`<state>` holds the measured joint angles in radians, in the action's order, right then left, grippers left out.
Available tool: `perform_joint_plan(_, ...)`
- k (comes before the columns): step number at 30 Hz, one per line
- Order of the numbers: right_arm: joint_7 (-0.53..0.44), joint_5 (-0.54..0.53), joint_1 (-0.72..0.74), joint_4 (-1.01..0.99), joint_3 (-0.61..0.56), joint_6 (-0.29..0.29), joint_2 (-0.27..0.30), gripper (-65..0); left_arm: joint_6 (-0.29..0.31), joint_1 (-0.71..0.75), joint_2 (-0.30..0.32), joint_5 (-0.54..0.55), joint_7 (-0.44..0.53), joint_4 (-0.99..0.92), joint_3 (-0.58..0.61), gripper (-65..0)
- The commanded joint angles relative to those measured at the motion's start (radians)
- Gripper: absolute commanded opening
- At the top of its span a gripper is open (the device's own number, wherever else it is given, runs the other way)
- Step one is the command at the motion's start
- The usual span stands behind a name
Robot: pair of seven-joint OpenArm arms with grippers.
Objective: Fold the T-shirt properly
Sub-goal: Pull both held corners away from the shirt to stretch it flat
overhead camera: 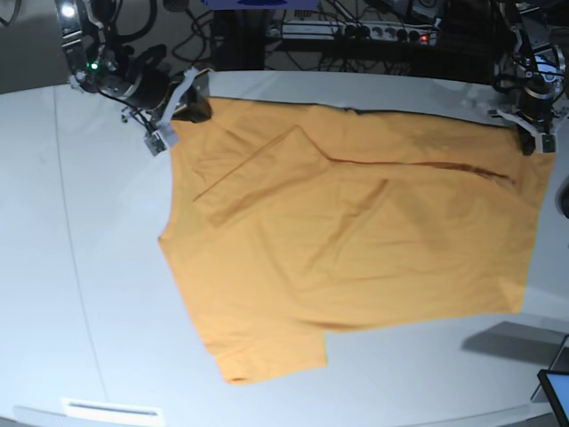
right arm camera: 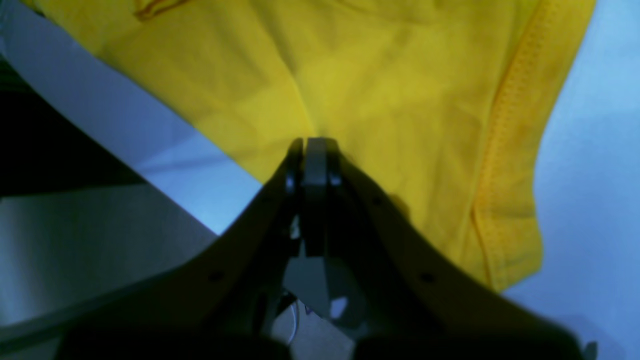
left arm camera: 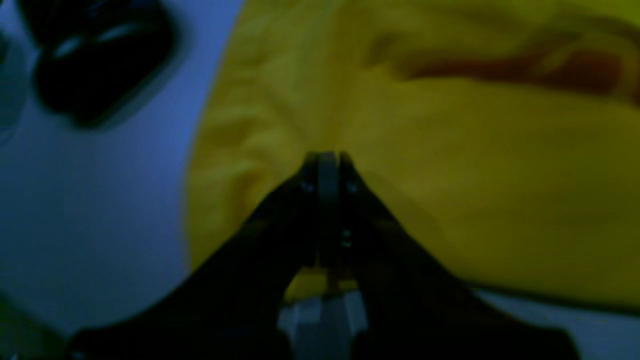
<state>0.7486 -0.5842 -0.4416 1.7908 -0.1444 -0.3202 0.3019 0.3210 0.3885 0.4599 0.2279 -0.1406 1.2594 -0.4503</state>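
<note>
The orange-yellow T-shirt (overhead camera: 356, 240) lies spread on the white table (overhead camera: 80, 267), one sleeve pointing to the front edge and a fold line running across its far part. At the shirt's far left corner my right gripper (overhead camera: 180, 111) is shut on it. The right wrist view shows that gripper (right arm camera: 315, 144) pinching cloth (right arm camera: 380, 90) beside a stitched hem (right arm camera: 515, 150). My left gripper (overhead camera: 536, 133) is shut on the far right corner. Seen from the left wrist, its tips (left arm camera: 327, 156) bite into the fabric (left arm camera: 450, 175), and creases spread out from them.
Cables and a power strip (overhead camera: 373, 31) run behind the table's far edge. A dark screen corner (overhead camera: 556, 391) sits at the front right, a white strip (overhead camera: 111, 409) at the front left. A blurred black object (left arm camera: 100, 55) lies off the shirt in the left wrist view.
</note>
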Motion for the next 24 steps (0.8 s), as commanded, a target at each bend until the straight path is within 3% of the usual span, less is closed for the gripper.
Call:
perform_joint_plan(1,0.104,0.076,-0.023,-0.012,-0.001,0.029,0.020,-64.9,-0.004,0.003,0.023,0.001,0.011,0.016,-0.008,-65.0)
perform_joint_plan(16,0.104,0.076,-0.023,-0.010,-0.001,0.029,0.052,-64.9,-0.004,0.073,0.023,-0.003,0.009,0.092,-0.002,-65.0)
perform_joint_plan(24,0.102,0.076,-0.041,-0.010,0.001,0.029,0.055,-64.9,-0.004,0.077,-0.006,-0.100,0.009,0.104,-0.009,-65.0)
